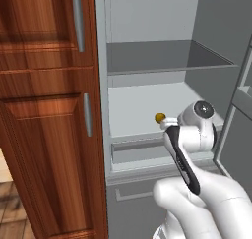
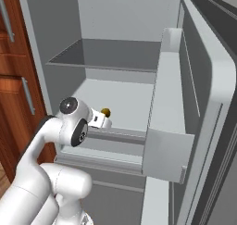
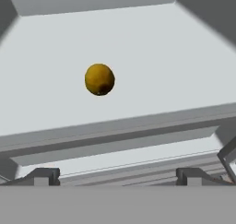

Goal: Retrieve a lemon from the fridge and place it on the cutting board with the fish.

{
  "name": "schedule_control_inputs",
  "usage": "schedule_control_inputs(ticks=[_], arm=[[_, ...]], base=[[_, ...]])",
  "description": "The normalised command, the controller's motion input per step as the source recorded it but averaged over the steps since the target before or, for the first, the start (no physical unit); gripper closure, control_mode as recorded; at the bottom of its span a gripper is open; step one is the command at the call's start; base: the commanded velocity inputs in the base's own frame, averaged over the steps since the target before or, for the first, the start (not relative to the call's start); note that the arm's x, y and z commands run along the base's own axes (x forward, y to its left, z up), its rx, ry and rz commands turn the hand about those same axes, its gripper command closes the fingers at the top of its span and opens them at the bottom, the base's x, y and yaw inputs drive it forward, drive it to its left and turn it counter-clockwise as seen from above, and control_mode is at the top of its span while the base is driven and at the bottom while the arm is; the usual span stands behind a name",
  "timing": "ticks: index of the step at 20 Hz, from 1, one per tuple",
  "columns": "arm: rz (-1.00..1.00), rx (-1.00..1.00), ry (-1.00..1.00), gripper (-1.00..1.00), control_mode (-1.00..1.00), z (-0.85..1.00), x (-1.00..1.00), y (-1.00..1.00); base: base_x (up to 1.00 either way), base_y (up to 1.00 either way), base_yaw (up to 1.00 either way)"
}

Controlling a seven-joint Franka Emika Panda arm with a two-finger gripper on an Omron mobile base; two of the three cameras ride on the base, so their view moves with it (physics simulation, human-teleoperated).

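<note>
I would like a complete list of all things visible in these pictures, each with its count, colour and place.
lemon: one, yellow, lying alone on the lower white shelf inside the fridge, ahead of the gripper and not touched.
fridge: one, grey, door swung open to the right; inside are an upper grey shelf, a lower white shelf and a drawer below.
door bin: one, pale grey, on the inside of the open door.
cabinets: reddish-brown wood, left of the fridge, with two vertical grey handles.
arm: one, white with dark joints, reaching toward the lower shelf.
gripper: one, dark fingertips, open, in front of the shelf edge.
</note>
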Motion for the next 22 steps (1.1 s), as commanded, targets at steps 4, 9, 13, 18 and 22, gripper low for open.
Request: schedule_control_inputs(ticks=[4,9,13,18,22], arm=[[0.04,0.0,0.07,-1.0,-1.0,0.13,0.27,0.0],[0.0,0.0,0.14,-1.0,-1.0,0.08,0.45,0.0],[0.0,0.0,0.17,-1.0,-1.0,0.0,0.36,0.0],[0.0,0.0,0.07,-1.0,-1.0,0.0,0.31,0.0],[0.0,0.0,0.0,-1.0,-1.0,-0.1,0.28,0.0]], base=[[0.0,0.0,0.0],[0.0,0.0,0.0],[0.0,0.0,0.0],[0.0,0.0,0.0],[0.0,0.0,0.0]])
